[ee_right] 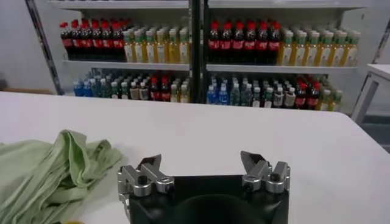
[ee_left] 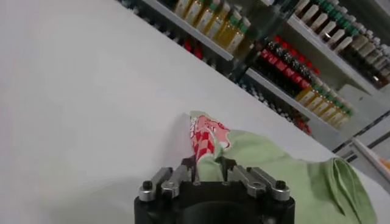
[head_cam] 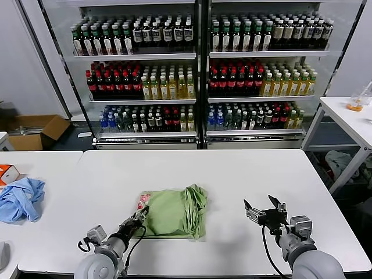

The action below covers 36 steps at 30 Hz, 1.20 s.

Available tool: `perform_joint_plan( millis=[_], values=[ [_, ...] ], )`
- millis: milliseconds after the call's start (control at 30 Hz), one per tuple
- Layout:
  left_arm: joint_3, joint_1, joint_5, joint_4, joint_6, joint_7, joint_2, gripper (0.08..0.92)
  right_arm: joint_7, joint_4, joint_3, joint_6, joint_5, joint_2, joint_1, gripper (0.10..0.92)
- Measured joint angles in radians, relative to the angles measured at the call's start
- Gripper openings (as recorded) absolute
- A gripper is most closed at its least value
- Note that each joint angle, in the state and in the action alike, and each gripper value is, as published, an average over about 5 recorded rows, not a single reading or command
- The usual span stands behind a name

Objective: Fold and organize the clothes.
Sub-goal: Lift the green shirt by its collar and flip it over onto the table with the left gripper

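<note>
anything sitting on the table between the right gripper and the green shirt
Nothing visible. Bare white table lies between the right gripper, jaws open, and the bunched edge of the green shirt. The left gripper is already at the shirt's opposite edge, by the printed patch.

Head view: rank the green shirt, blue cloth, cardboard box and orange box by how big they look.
1. Green shirt, largest.
2. Blue cloth and cardboard box: they look alike, and the box sits farther off on the floor, so no ranking.
3. Orange box, smallest, partly cut off at the edge.
</note>
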<state>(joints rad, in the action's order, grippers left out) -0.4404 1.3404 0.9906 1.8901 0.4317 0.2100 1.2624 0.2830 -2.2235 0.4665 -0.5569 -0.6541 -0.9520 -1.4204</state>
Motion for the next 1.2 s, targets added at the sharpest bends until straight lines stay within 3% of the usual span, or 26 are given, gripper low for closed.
perform_joint_plan(
  millis=[267,700,1200],
  values=[
    [-0.029,-0.001,0.119,0.011,-0.009,-0.009,0.013,0.115,0.0,-0.006,0.01,0.002,0.001,0.005,-0.012,0.823],
    [-0.147,0.03,0.271,0.056,-0.009,0.002,-0.014,0.106,-0.001,-0.008,0.011,0.004,-0.009,0.009,0.002,0.823],
    [-0.5,0.097,0.346,0.161,0.024,-0.027,-0.265,0.106,-0.006,-0.022,0.006,0.014,-0.017,0.016,0.018,0.823]
  ],
)
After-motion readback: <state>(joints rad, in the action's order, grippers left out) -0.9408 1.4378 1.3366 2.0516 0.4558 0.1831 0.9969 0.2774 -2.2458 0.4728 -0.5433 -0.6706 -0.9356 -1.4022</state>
